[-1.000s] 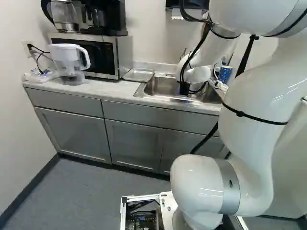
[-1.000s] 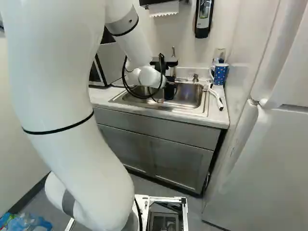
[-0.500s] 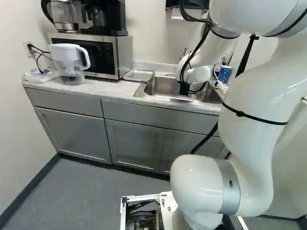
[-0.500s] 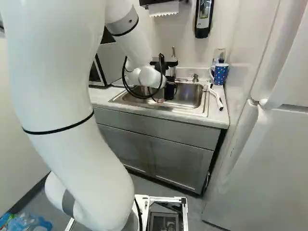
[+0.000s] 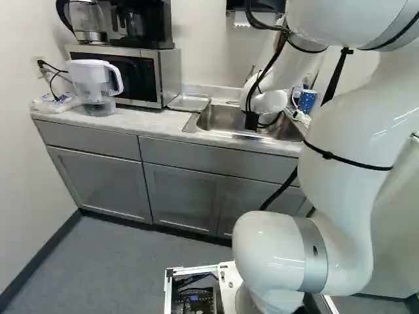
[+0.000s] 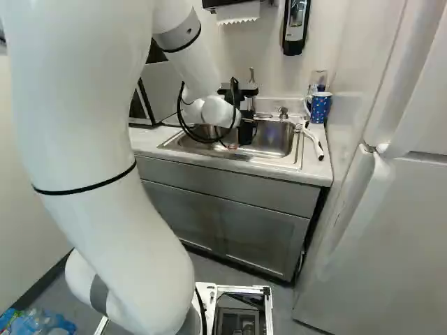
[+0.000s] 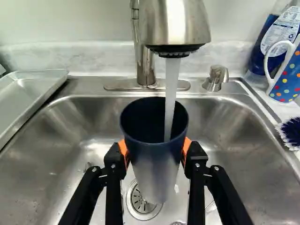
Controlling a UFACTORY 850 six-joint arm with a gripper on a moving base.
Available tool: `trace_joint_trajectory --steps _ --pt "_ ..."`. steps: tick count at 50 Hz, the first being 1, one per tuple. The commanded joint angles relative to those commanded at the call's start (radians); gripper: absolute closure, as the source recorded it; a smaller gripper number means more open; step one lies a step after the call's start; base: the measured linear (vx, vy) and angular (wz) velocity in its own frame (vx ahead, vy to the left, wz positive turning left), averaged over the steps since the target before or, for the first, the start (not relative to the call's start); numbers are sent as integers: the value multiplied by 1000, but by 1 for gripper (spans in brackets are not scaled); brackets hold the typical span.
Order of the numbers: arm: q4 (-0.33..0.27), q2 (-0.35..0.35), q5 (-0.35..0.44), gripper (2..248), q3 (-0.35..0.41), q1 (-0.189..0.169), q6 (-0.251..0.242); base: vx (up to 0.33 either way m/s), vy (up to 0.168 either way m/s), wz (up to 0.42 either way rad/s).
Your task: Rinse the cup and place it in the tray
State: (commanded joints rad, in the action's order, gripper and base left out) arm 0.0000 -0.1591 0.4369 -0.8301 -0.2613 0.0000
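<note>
A kitchen: sink (image 7: 51, 154), microwave (image 5: 134, 75)

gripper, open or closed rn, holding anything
Gripper: closed on the dark blue cup, one orange pad on each side, holding it upright under the running faucet.

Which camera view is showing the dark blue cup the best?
The wrist view. It shows the cup closely, open mouth up, with water running into it and the gripper closed on its sides. Both base views show the arm reaching over the sink, but I cannot clearly make out the cup there.
</note>
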Motion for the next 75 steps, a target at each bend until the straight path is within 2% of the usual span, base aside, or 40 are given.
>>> trace_joint_trajectory --steps 75 --pt "0 0 0 125 0 0 0 0 0 0"
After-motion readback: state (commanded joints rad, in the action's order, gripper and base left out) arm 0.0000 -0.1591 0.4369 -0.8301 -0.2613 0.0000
